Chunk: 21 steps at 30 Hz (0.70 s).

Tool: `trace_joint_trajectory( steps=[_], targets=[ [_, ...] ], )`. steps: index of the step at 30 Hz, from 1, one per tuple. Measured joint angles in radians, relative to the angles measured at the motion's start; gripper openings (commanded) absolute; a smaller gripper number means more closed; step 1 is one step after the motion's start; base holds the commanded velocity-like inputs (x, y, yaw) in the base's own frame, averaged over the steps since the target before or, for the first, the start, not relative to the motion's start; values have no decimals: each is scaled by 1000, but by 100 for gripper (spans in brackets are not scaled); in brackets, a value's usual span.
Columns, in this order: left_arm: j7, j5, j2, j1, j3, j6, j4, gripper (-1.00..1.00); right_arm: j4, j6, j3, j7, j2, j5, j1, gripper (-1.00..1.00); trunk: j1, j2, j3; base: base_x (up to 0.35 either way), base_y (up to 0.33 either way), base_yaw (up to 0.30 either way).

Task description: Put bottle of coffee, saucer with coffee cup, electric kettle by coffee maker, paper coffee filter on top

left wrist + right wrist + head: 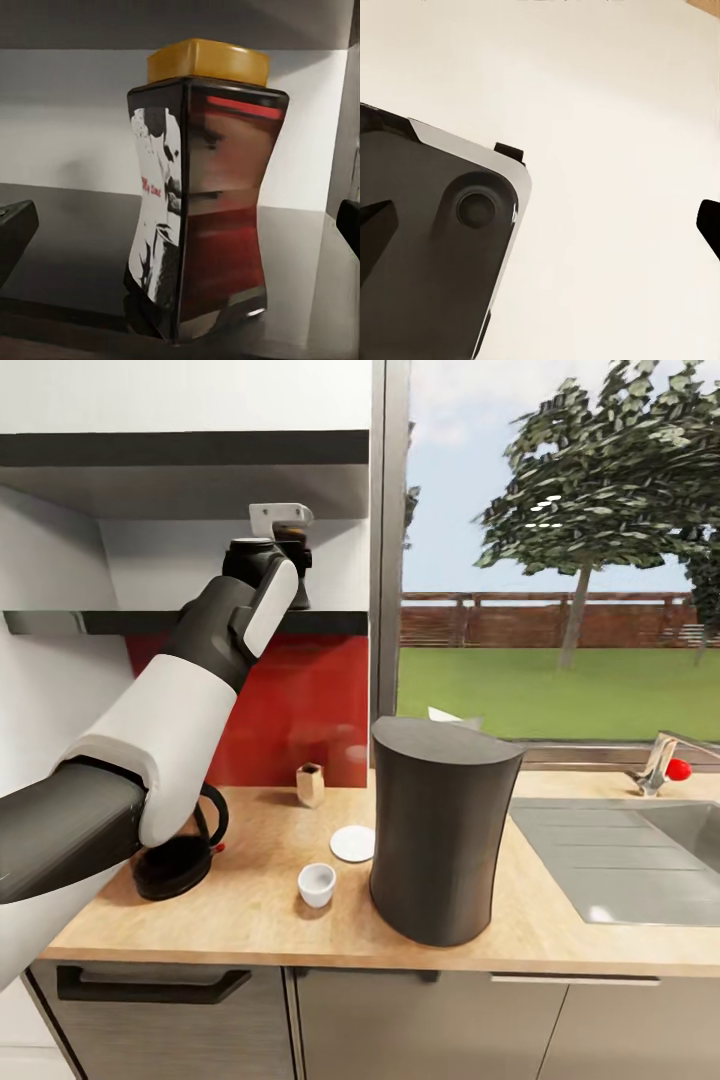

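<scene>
The bottle of coffee [201, 187] is standing upright on the dark glossy kitchen shelf [330, 622], near the shelf's window end, its yellow cap [208, 60] on top and its white label print turned partly toward the left wrist camera. In the head view the bottle [292, 540] is showing only as a dark sliver behind the raised left arm [190, 710]. The left gripper [180, 225] is reaching up to shelf height with its jaws spread wide, one dark fingertip [13, 229] sitting at one edge of the wrist view and the other at the opposite edge, the bottle standing between them and untouched.

Down on the light wood kitchen countertop [250, 920], the coffee maker [440, 830] is standing tall beside the steel sink [640, 860]. The paper coffee filter [445, 715] is peeking out just behind its top (only a white corner is visible). The saucer [352, 843] is lying flat just beside the coffee maker, and the coffee cup [317, 884] is standing on the wood near it, apart from the saucer. The electric kettle [180, 855] is sitting farther left, partly hidden by the arm. A small beige box [310, 784] is standing by the red backsplash [300, 710].

The right gripper [540, 225] is hanging with its fingers well apart, gripping nothing, over a pale surface and a dark part of the robot's body.
</scene>
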Motion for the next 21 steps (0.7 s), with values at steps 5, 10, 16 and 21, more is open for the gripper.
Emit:
trace_joint_trajectory(
  steps=[5, 10, 16, 21],
  targets=[
    [0, 1, 0, 0, 0, 0, 0, 100, 0, 0, 0, 0, 0, 0, 0, 100, 0, 0, 0, 82, -81, 0],
    [0, 0, 0, 0, 0, 1, -2, 100, 0, 0, 0, 0, 0, 0, 0, 100, 0, 0, 0, 42, -41, 0],
    [-1, 0, 0, 0, 0, 1, -2, 100, 0, 0, 0, 0, 0, 0, 0, 100, 0, 0, 0, 134, -8, 0],
    [-1, 1, 0, 0, 0, 1, -1, 100, 0, 0, 0, 0, 0, 0, 0, 100, 0, 0, 0, 91, -2, 0]
  ],
)
